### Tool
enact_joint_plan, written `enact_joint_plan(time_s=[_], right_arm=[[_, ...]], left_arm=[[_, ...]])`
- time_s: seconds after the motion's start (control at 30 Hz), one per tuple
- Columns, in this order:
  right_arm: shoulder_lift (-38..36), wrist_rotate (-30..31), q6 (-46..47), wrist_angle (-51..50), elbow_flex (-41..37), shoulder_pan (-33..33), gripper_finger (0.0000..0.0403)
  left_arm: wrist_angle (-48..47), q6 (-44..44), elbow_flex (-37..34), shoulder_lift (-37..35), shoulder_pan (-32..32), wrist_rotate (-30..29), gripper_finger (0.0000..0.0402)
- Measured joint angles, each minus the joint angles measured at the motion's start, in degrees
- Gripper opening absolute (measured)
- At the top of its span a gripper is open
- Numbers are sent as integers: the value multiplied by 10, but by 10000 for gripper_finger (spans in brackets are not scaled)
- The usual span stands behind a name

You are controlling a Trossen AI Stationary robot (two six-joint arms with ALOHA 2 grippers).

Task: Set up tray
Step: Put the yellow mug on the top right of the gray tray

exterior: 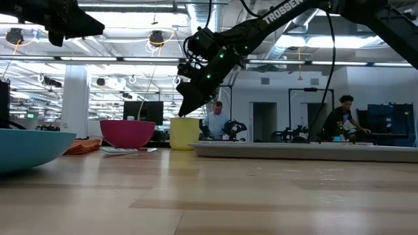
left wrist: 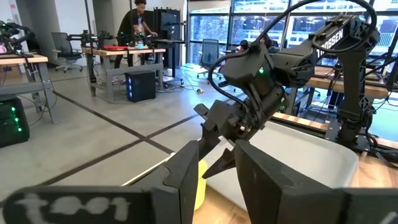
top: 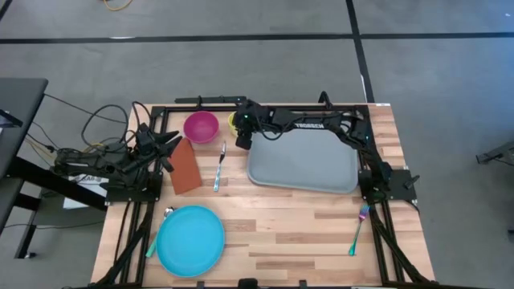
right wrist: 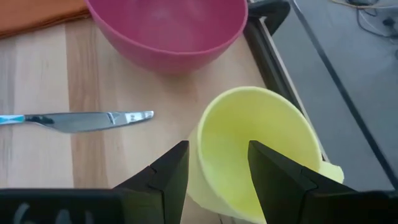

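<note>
The light grey-blue tray [top: 301,164] lies flat on the table's far right part. A yellow cup [right wrist: 255,149] stands upright just off the tray's far left corner, beside a pink bowl [top: 201,126]. My right gripper [right wrist: 217,155] hangs open just above the cup's rim [exterior: 185,119], pointing down. One finger is over the cup's opening and the other is outside its wall, and I see no touch. My left gripper [left wrist: 217,148] is open and raised at the table's left edge [top: 170,144], facing the right arm.
An orange napkin [top: 185,166] and a knife [top: 218,168] lie left of the tray. A round blue plate [top: 190,238] sits near the front left with a spoon [top: 165,217] at its edge. A fork [top: 358,229] lies front right. People are in the room beyond.
</note>
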Motion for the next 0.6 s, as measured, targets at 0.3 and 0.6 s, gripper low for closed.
enact_joint_plan(time_s=[0.3, 0.6], right_arm=[[7, 54, -44, -7, 0, 16, 157], [7, 54, -56, -9, 0, 14, 143]], left_arm=[[0, 0, 0, 0, 0, 0, 96], [0, 0, 0, 0, 0, 0, 96]])
